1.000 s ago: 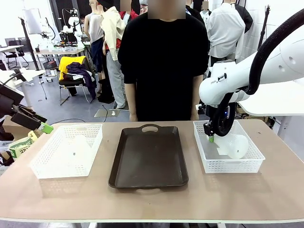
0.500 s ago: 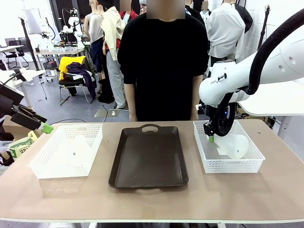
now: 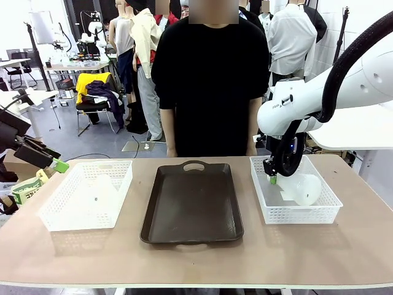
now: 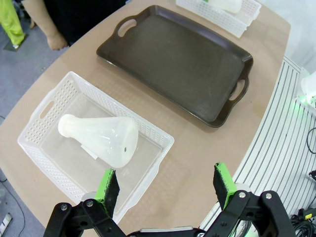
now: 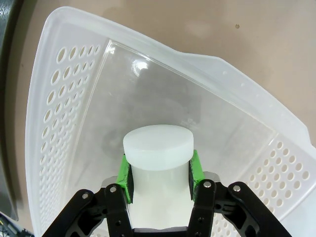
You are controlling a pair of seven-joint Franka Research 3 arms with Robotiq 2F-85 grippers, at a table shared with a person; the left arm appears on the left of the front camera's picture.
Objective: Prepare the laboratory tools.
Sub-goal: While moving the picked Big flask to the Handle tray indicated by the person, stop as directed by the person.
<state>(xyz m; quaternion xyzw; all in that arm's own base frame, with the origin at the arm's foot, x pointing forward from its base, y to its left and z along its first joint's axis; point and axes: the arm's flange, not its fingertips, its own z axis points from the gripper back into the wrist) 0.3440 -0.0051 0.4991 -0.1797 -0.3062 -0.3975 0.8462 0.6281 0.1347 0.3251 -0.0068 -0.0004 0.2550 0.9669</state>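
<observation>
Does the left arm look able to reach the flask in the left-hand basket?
Probably yes: the left gripper hangs open, and the flask lies uncovered on its side in the open-topped basket.

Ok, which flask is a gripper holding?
The flask in the right basket: the right gripper clamps its neck. The other flask lies free in the left basket.

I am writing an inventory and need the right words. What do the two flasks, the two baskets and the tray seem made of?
Left flask, right flask: probably plastic, frosted translucent white; the surface looks dull, without glassy glare.
Left basket, right basket: white moulded plastic, slightly glossy, with regular punched holes.
Tray: dark brown, matte, likely plastic; coated metal is possible.
</observation>
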